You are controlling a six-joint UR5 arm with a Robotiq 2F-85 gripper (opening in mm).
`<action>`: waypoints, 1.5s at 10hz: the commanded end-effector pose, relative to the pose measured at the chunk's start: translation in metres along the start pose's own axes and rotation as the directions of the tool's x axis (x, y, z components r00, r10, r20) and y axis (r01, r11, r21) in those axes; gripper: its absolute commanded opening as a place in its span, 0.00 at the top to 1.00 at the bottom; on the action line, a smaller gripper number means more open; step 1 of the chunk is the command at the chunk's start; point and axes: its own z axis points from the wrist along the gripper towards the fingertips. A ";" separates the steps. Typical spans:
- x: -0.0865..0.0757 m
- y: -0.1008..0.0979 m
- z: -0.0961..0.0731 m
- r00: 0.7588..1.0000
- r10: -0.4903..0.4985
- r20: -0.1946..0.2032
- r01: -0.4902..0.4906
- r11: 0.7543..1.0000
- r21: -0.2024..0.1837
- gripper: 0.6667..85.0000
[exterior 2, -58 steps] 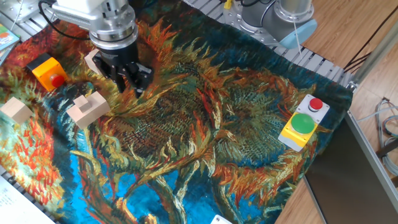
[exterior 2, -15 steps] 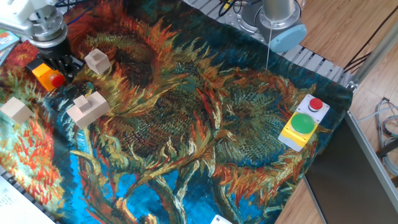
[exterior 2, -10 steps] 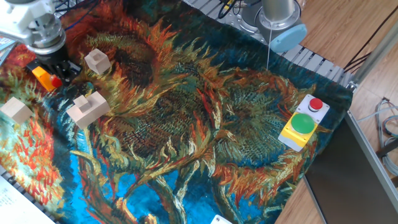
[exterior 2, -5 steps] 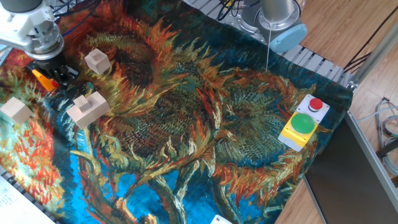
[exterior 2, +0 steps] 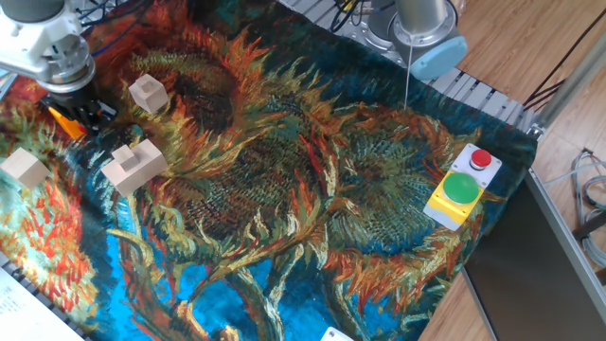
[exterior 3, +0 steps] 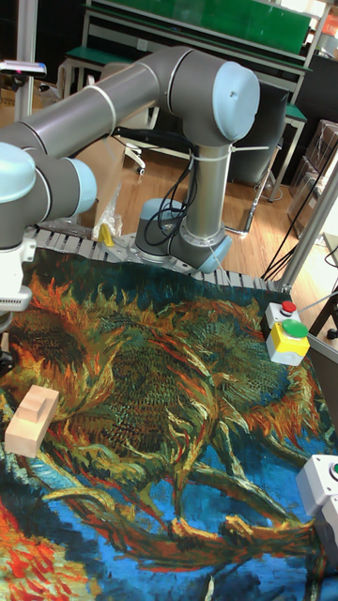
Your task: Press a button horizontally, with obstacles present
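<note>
The small orange box (exterior 2: 57, 118) sits at the far left of the cloth, and only its left part shows. My gripper (exterior 2: 83, 114) stands low right against the box's right side, where the red button faces. Its dark fingers (exterior 2: 90, 110) hide the button, and no gap or contact between the fingertips shows. Three pale wooden obstacles lie around it: a cube (exterior 2: 148, 93) to the right, a notched stepped block (exterior 2: 133, 163) (exterior 3: 30, 421) in front, and a cube (exterior 2: 26, 168) at front left. In the tall fixed view the gripper shows only partly at the left edge and the orange box is out of view.
A sunflower-patterned cloth (exterior 2: 312, 189) covers the table. A larger yellow-and-grey box with green and red buttons (exterior 2: 461, 186) (exterior 3: 287, 336) sits at the right edge. The arm's base (exterior 2: 426, 33) stands at the back. A white box (exterior 3: 322, 488) lies at the tall view's lower right.
The gripper has slid left and well down onto the orange box's button side. The red button showed a second ago and is now covered. The blocks have not moved.
</note>
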 end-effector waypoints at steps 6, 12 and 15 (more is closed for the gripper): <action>0.009 -0.013 0.004 0.999 -0.028 -0.019 0.028 0.999 0.029 0.99; 0.012 -0.016 0.004 0.999 -0.037 -0.036 0.039 0.997 0.063 0.99; 0.006 0.000 -0.002 0.999 -0.003 -0.040 0.005 0.998 0.066 0.99</action>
